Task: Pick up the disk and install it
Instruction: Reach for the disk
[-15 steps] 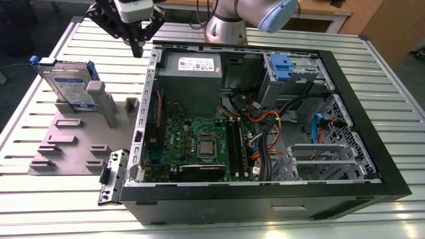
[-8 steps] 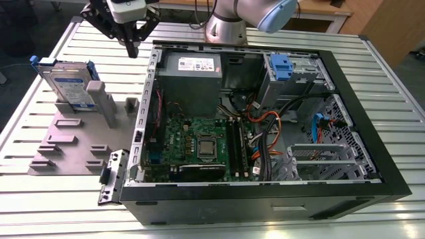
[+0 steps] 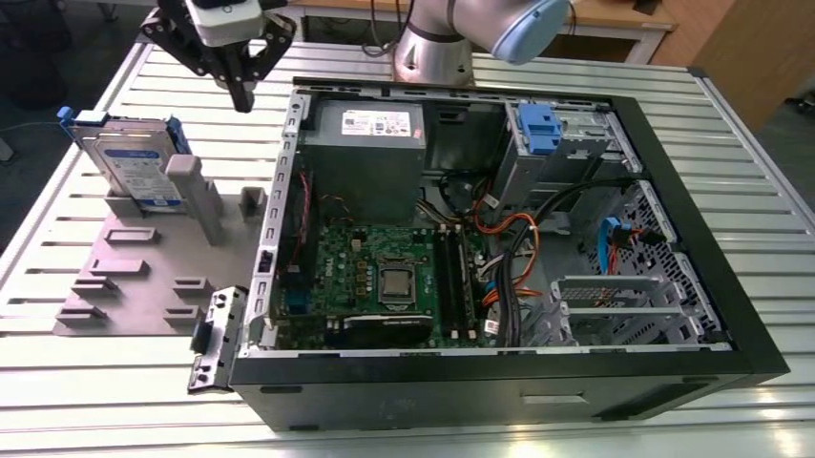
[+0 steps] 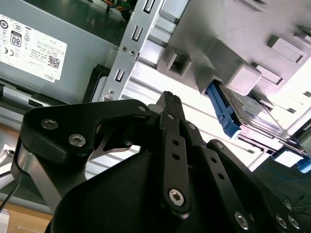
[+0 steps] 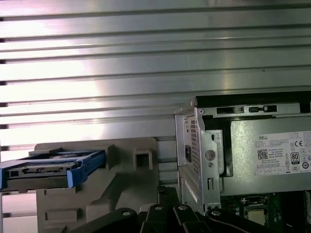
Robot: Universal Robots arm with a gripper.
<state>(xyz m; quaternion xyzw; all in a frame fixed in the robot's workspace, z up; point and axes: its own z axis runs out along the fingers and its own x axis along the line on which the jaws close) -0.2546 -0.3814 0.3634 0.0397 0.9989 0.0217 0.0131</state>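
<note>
Approach stage, by the look of it; pick not yet begun.

Spotted gripper (image 3: 242, 95) at upper left of exterior view, hanging above table (image 3: 76, 401) slats btwn disk (image 3: 134, 162) and PC case (image 3: 446, 401), apart from both. Clenched tight: fingers (image 4: 170, 131) pressed together in second wrist view, nothing btwn them, nothing carried.

Located disk at far left of exterior view, approx mid-height, standing on edge in slot of grey fixture (image 3: 140, 277), label side showing, blue rails along edges. Untouched. Near gripper but not under it: lower in frame and toward the exterior view's left of the tips. Confirmed in both wrist views too, w/ blue rail end of disk (image 4: 226, 114) poking past a fixture post, and disk (image 5: 43, 170) seen end-on in first wrist view.

Install side: open metal drive cage at lower right of exterior view, inside case, below blue latch. Cannot tell whether bay is free.

Judged needs for a pick from here: parting the fingers enough to straddle disk's thin dimension; shifting over its upper edge; squaring across the flat metal faces rather than the blue rails; coming down straight, clear of the fixture posts either side, so as not to tip disk in its slot.
</note>
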